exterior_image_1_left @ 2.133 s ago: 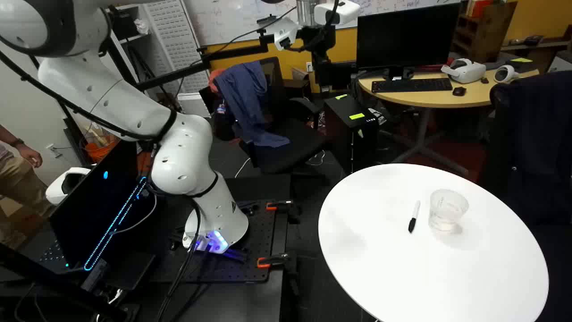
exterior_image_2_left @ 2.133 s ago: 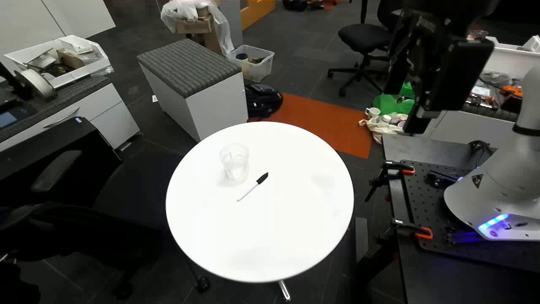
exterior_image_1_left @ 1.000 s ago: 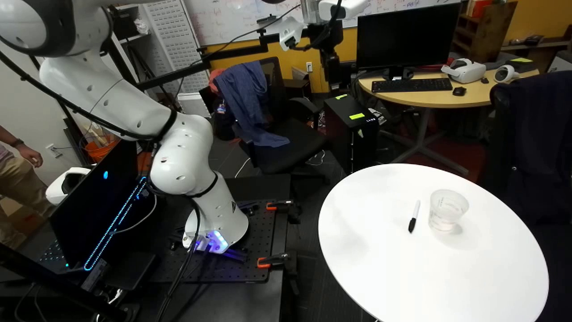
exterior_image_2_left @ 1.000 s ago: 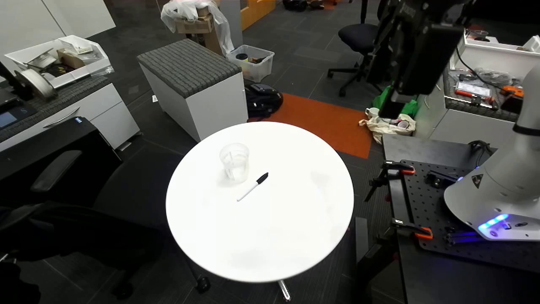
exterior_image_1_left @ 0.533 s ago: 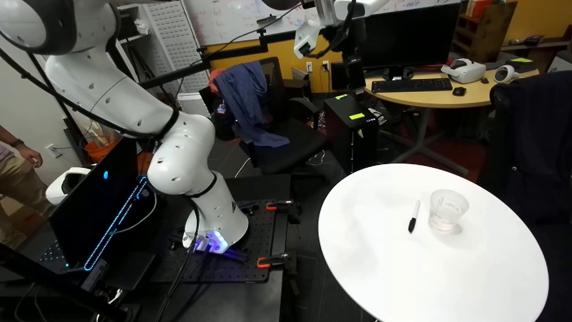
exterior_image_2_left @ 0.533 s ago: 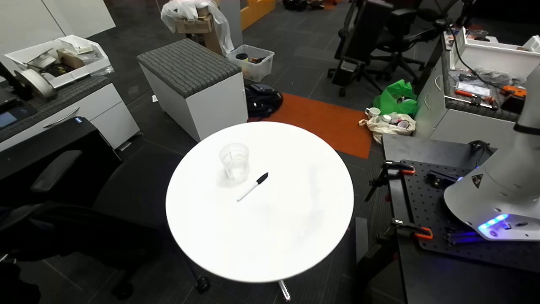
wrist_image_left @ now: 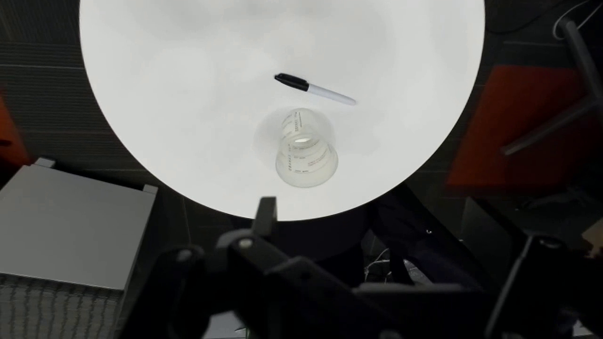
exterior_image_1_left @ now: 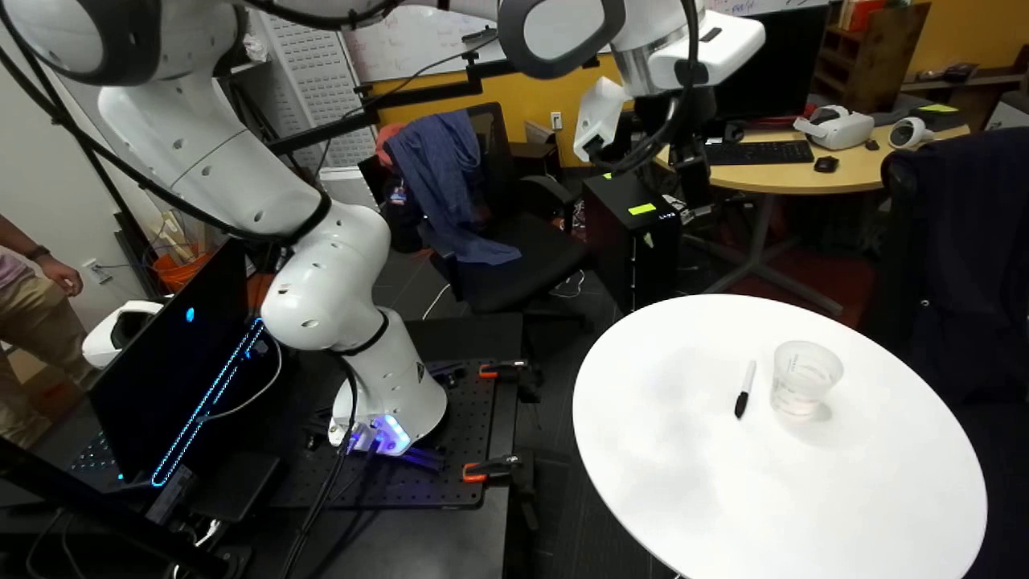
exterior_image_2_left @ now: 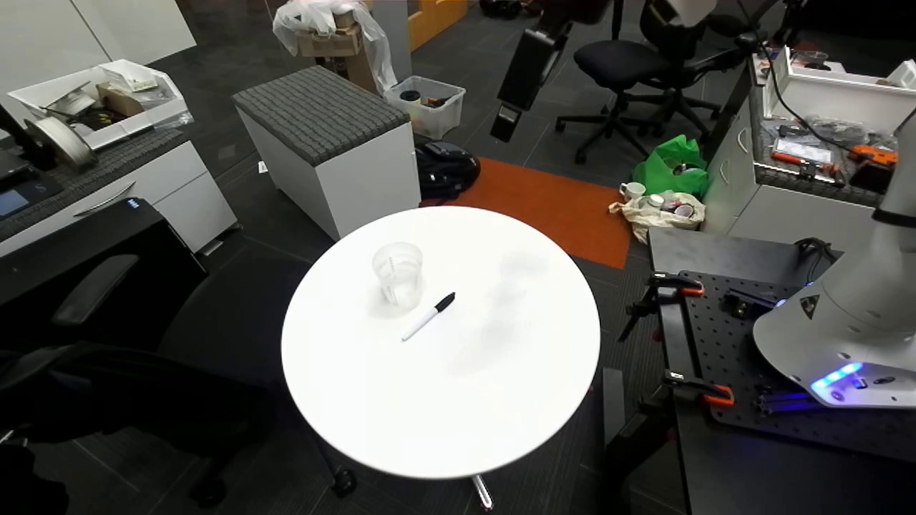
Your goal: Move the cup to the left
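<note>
The cup is clear plastic and stands upright on the round white table (exterior_image_1_left: 683, 498). It shows in both exterior views (exterior_image_1_left: 804, 378) (exterior_image_2_left: 398, 275) and in the upper middle of the wrist view (wrist_image_left: 306, 162). My gripper (wrist_image_left: 398, 223) is open and empty. Its fingers stand wide apart at the bottom of the wrist view, one finger (wrist_image_left: 266, 216) at left and the other, very dark, at right. In an exterior view a dark finger (exterior_image_2_left: 526, 79) hangs high beyond the table's far edge, well apart from the cup. The other finger is not clear there.
A marker pen (exterior_image_1_left: 746, 390) with a black cap lies on the table close beside the cup. A dark chair (exterior_image_2_left: 236, 307) stands against one side of the table. The black bench (exterior_image_2_left: 773, 458) with clamps carries the robot base.
The arm has swung and reached out, bringing the gripper from beside the robot base side toward the table, rightward in one view and leftward in another. The cup and pen have not moved.
</note>
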Tool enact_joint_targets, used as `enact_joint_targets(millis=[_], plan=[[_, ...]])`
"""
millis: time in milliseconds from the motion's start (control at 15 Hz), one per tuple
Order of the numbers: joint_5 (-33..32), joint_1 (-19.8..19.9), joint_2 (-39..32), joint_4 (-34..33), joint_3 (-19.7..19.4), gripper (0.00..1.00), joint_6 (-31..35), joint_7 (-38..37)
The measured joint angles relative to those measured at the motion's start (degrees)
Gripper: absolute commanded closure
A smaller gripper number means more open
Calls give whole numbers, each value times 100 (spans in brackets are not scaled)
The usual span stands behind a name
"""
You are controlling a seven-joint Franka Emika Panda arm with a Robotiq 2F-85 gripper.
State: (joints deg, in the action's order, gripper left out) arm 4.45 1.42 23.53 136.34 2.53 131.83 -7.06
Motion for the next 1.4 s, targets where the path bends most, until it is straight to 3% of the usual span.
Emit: enact_joint_targets(millis=[933,1400], plan=[[-243,96,-1913,30,-143,0,1734,-15],[-243,124,-2848,-602,-380,0,1850,-15]])
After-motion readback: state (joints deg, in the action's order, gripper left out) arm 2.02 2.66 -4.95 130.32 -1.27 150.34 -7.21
